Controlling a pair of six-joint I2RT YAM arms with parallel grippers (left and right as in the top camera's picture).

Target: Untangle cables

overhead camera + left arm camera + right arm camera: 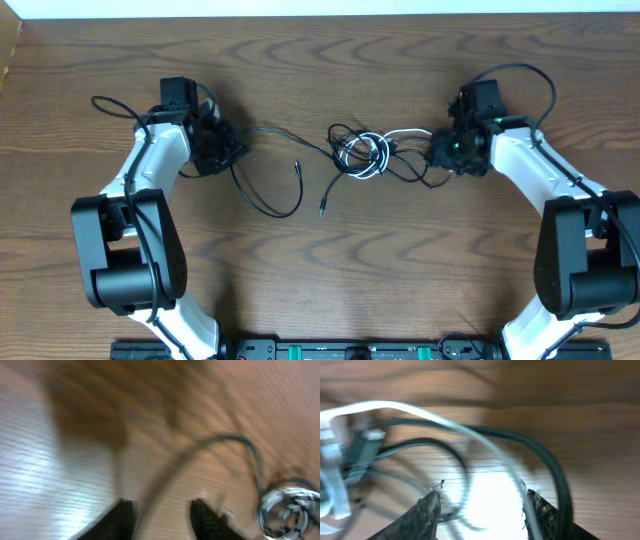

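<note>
Brown wood-grain table (320, 270) fills the overhead view, with a pale strip along its far edge. On the left, the left gripper (228, 150) sits low over the wood and points toward the centre. Its wrist view is blurred, but the two dark fingers (122, 520) stand plainly apart, released. A black cable (200, 447) runs up through the gap without being pinched.

Seen from above, one black strand leads from this gripper rightward to the knot. Just beside it, a loop (270, 208) sags toward the near edge and rises to a small plug (298, 168). Whether the two are one cord cannot be told. A second plug end (323, 208) lies loose nearby, at the end of a strand coming down from the knot.

The knot (345, 150) lies flat at mid-table, between the grippers and nearer the right one. A white cable (378, 160) is coiled inside it among black strands.

The right gripper (440, 150) is at the knot's right edge, where strands reach it. In its wrist view its fingers (427, 515) are also spread, released. The white cable arcs across the gap and a black strand (545, 455) curves past the right-hand finger, neither of them clamped.
</note>
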